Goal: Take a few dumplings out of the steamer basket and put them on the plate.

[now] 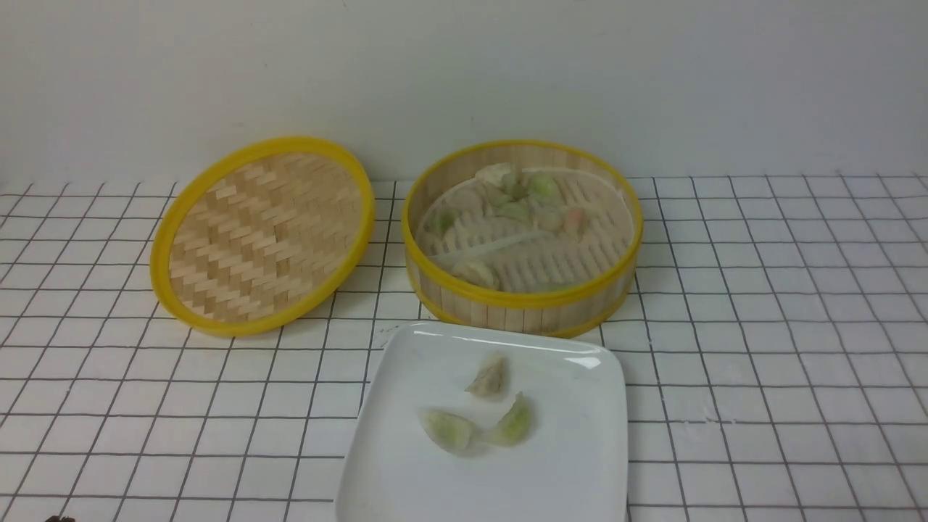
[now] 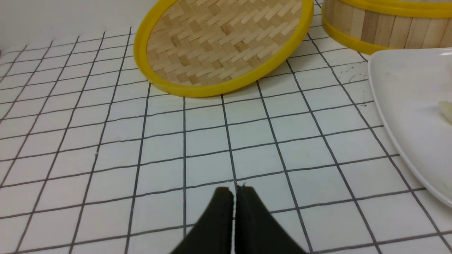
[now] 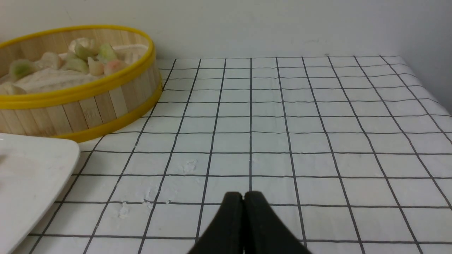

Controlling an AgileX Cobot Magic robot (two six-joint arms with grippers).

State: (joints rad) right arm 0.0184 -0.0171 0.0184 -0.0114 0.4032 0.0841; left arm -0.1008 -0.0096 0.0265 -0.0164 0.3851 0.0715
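Observation:
The steamer basket (image 1: 522,301) stands at the back centre with several dumplings (image 1: 540,199) on its slatted floor; it also shows in the right wrist view (image 3: 88,107). The white plate (image 1: 580,464) lies in front of it and holds three dumplings: a beige one (image 1: 489,377) and two pale green ones (image 1: 448,429) (image 1: 513,424). Neither arm shows in the front view. My left gripper (image 2: 235,190) is shut and empty over the tablecloth, left of the plate (image 2: 406,106). My right gripper (image 3: 243,195) is shut and empty, right of the plate (image 3: 31,169).
The shallow woven lid (image 1: 261,232) lies tilted at the back left, leaning beside the basket, also in the left wrist view (image 2: 222,46). A white cloth with a black grid (image 1: 761,326) covers the table. A pale wall rises behind.

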